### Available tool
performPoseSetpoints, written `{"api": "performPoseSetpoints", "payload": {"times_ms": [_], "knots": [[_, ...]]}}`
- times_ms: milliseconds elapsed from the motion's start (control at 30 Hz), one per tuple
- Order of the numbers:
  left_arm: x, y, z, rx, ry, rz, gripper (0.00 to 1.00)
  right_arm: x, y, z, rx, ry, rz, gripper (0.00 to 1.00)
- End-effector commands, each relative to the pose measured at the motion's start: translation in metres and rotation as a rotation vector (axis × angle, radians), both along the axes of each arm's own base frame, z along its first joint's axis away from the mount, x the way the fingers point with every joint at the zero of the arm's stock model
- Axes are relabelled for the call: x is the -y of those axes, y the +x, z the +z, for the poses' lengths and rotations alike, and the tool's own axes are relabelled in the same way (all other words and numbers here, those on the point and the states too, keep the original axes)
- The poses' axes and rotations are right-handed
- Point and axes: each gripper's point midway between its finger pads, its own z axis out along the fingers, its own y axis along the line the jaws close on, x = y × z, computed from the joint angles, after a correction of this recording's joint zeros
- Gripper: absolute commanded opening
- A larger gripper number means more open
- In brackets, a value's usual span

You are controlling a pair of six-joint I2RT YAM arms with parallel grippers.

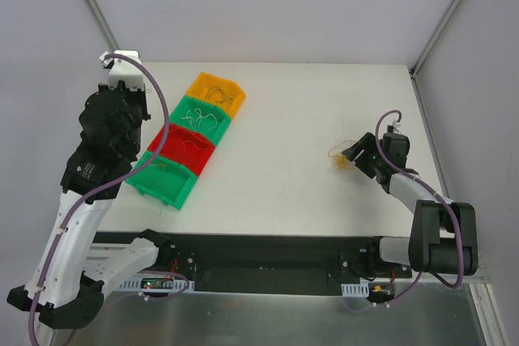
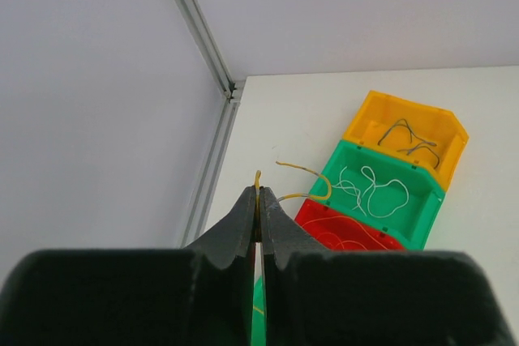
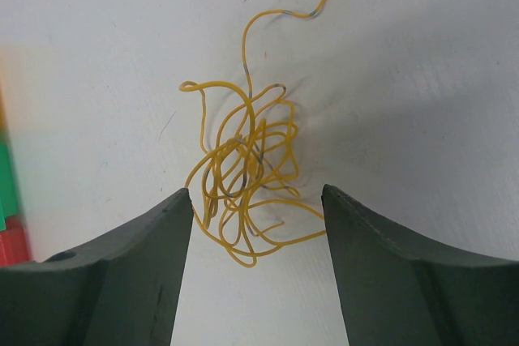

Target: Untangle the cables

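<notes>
A small clump of thin orange-yellow cables (image 3: 243,160) lies on the white table at the right (image 1: 340,160). My right gripper (image 3: 255,192) is open, low over the table, with one finger on each side of the clump's near end; it also shows in the top view (image 1: 353,154). My left gripper (image 2: 259,196) is shut on a single yellow cable (image 2: 306,171), which curls up and to the right from the fingertips. It is held above the left side of the bins (image 1: 146,160).
Four bins stand in a slanted row at the left: orange (image 1: 237,96) with dark wires, green (image 1: 180,111) with white wires, red (image 1: 162,140) with orange wires, and a nearer green one (image 1: 162,192). Frame posts stand at the back corners.
</notes>
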Motion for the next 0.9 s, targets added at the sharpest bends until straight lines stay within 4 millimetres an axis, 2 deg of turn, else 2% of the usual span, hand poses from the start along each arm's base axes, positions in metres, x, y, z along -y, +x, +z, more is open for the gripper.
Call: {"api": "performPoseSetpoints", "payload": {"times_ms": [0, 200, 333, 467, 567, 633, 733, 867], "knots": [[-0.004, -0.010, 0.022, 0.085, -0.080, 0.012, 0.00, -0.001, 0.008, 0.008, 0.034, -0.007, 0.015, 0.67], [-0.023, -0.006, -0.032, -0.013, -0.091, 0.188, 0.00, 0.000, 0.008, 0.006, 0.028, -0.013, 0.013, 0.67], [-0.039, -0.019, -0.069, -0.033, -0.152, 0.308, 0.00, -0.001, 0.008, 0.006, 0.028, -0.013, 0.014, 0.67], [-0.050, -0.042, -0.115, -0.071, -0.246, 0.405, 0.00, -0.001, 0.007, 0.006, 0.028, -0.013, 0.014, 0.67], [-0.046, -0.056, -0.153, -0.137, -0.343, 0.419, 0.00, -0.001, 0.007, 0.006, 0.027, -0.012, 0.014, 0.67], [-0.041, -0.058, -0.177, -0.189, -0.386, 0.427, 0.00, 0.000, 0.008, 0.006, 0.028, -0.013, 0.013, 0.67], [-0.022, -0.052, -0.210, -0.272, -0.516, 0.406, 0.00, 0.000, 0.007, 0.006, 0.027, -0.013, 0.013, 0.67], [0.004, -0.042, -0.243, -0.370, -0.630, 0.370, 0.00, 0.001, 0.007, 0.005, 0.026, -0.023, 0.009, 0.68]]}}
